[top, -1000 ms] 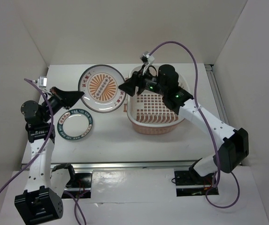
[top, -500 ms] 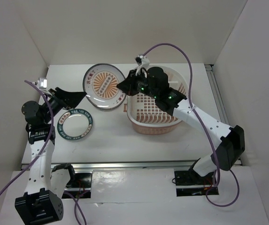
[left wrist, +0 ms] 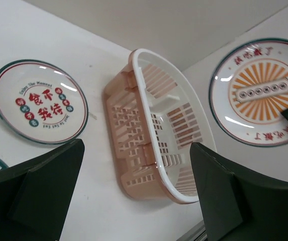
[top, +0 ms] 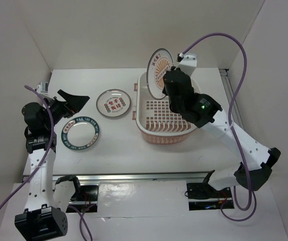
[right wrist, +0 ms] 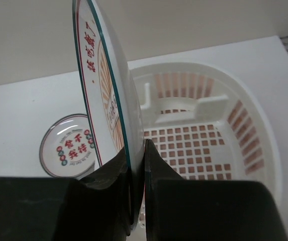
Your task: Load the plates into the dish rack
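Here, no plate is yet seated in the dish rack (top: 160, 133). Its perforated base and slotted walls show bare in the overhead and left wrist views, although the right arm covers part of the floor from above, so that strip cannot be checked.

The orange-patterned plate (top: 158, 69) is the first in hand. The right gripper (right wrist: 136, 150) has its two fingers pinched on the plate's upper rim. The plate stands nearly on edge in the air above the far left end of the rack, with its patterned face turned towards the left arm. It appears to touch neither the wall nor the base.

Two plates remain flat on the table (top: 118, 150). The plate with red characters (top: 112, 104) lies just left of the rack. The teal-rimmed plate (top: 81, 133) lies nearer the left arm, apart from the first.

The left gripper (top: 73, 99) hangs above the table beside these two with its fingers spread wide, holding nothing.

Judged progress: the first of three loadings is under way. Lowering and release are to come, then two further pick-ups.
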`<control>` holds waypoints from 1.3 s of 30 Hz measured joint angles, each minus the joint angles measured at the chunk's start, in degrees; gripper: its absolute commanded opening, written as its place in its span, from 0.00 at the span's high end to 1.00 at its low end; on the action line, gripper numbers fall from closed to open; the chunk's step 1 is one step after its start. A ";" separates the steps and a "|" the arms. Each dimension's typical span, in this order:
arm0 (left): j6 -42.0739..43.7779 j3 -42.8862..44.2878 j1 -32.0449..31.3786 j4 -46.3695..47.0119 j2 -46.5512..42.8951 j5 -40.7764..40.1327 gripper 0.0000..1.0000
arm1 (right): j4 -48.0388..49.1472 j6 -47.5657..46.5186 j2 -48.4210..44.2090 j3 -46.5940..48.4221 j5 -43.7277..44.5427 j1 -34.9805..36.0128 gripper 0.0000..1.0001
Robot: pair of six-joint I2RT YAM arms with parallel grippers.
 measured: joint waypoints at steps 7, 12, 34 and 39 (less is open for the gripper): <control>2.32 3.89 -0.02 -9.97 1.27 -7.13 0.00 | -15.50 10.67 4.00 1.55 13.92 5.18 1.00; 2.78 5.05 -0.02 -12.59 1.60 -9.22 0.00 | -18.18 14.19 5.42 -4.09 13.79 5.11 1.00; 3.21 5.49 -0.02 -15.47 3.30 -8.83 0.00 | -15.96 20.55 9.97 -14.14 6.91 3.89 1.00; 3.98 5.81 -0.02 -15.50 3.58 -8.81 0.00 | -15.98 21.99 10.91 -14.19 6.47 4.63 1.00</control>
